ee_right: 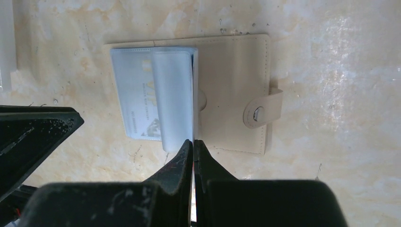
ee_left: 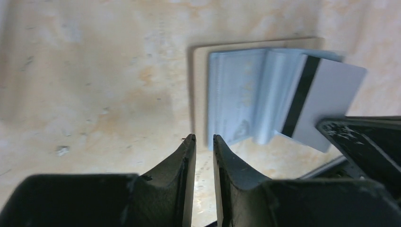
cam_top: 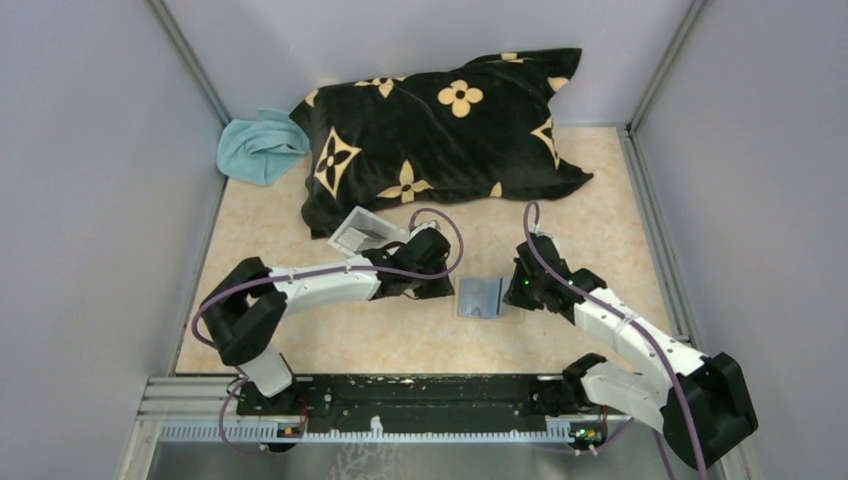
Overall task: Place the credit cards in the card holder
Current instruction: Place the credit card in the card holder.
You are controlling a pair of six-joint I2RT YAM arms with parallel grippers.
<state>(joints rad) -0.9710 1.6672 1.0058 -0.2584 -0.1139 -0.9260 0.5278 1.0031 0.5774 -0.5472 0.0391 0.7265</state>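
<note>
Right gripper [ee_right: 193, 142] closed tight on a thin, rigid grey credit card [ee_left: 331, 94] with black stripe, held edge-on. Card holder [ee_right: 231, 85] lies just ahead of the fingertips [ee_right: 182, 156]: tan stitched leatherette, opened flat, translucent sleeves [ee_right: 172, 94], long axis crosswise, snap tab [ee_right: 262, 111] pointing right. Left gripper [ee_left: 204, 138] barely parted, empty, holder just ahead

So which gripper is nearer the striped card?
Right. The right gripper is shut on the striped card at the card holder; the left gripper hovers at the holder's opposite edge, empty.
</note>
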